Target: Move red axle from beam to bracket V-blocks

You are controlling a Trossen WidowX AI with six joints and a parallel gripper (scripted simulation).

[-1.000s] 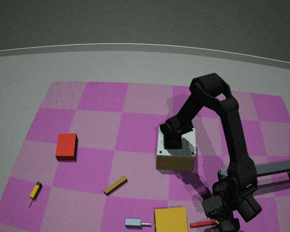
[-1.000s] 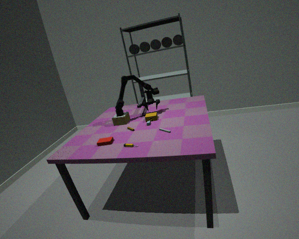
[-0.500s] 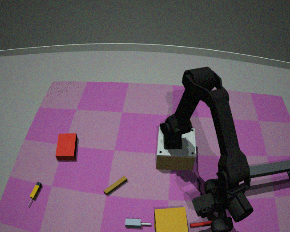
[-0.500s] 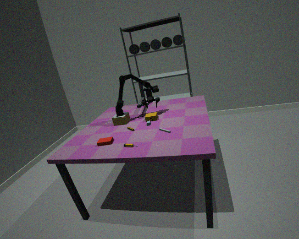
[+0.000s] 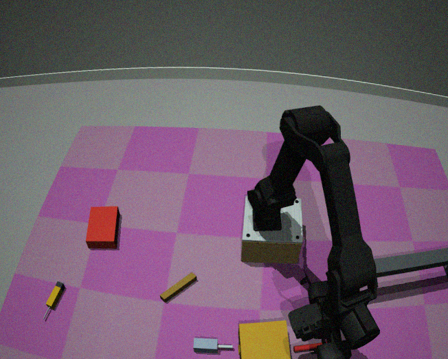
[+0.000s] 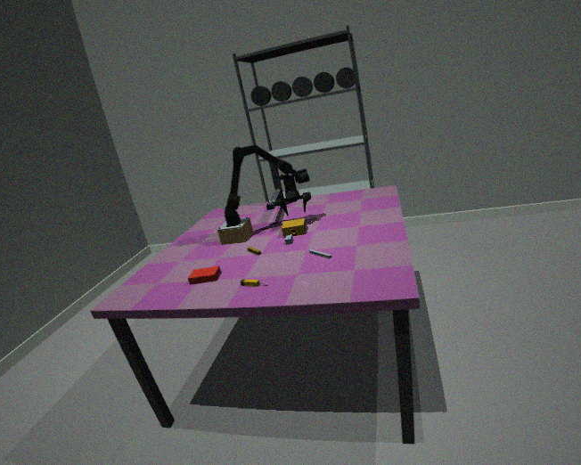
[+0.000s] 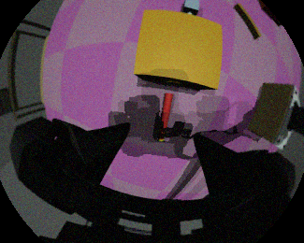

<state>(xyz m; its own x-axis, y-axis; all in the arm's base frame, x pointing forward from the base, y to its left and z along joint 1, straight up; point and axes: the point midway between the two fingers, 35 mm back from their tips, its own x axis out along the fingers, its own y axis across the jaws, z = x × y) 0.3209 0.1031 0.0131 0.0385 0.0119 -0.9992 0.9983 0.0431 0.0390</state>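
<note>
Wrist view shows fingers (image 6: pixel 284 207) spread wide, empty, above red axle (image 5: pixel 306 347) (image 7: pixel 167 109). It lies near yellow block (image 5: pixel 263 340) (image 6: pixel 293 225) (image 7: pixel 179 47). Yellow screwdriver (image 5: pixel 55 295) (image 6: pixel 250 283) is near the exterior view's closest table (image 5: pixel 154 148) (image 6: pixel 380 288) (image 7: pixel 83 70) edge.

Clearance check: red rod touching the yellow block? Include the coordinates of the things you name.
Apart. The wrist view shows a strip of pink tabletop (image 5: pixel 209 266) (image 6: pixel 380 260) (image 7: pixel 88 70) between the red rod (image 5: pixel 307 347) (image 7: pixel 167 109) and yellow block (image 5: pixel 264 340) (image 6: pixel 293 224) (image 7: pixel 179 44).

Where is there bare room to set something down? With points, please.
Between the red block (image 5: pixel 102 225) (image 6: pixel 204 275) (image 7: pixel 268 11) and the arm's base block (image 5: pixel 271 252) (image 6: pixel 235 234) (image 7: pixel 271 112), above the brown bar (image 5: pixel 178 287) (image 6: pixel 253 249) (image 7: pixel 248 21) in the top view. Crowded: the yellow block (image 5: pixel 263 340) (image 6: pixel 293 225) (image 7: pixel 179 44), between blue-grey tool (image 5: pixel 205 344) (image 6: pixel 289 240) (image 7: pixel 192 6) and red rod (image 5: pixel 307 347) (image 7: pixel 167 105).
</note>
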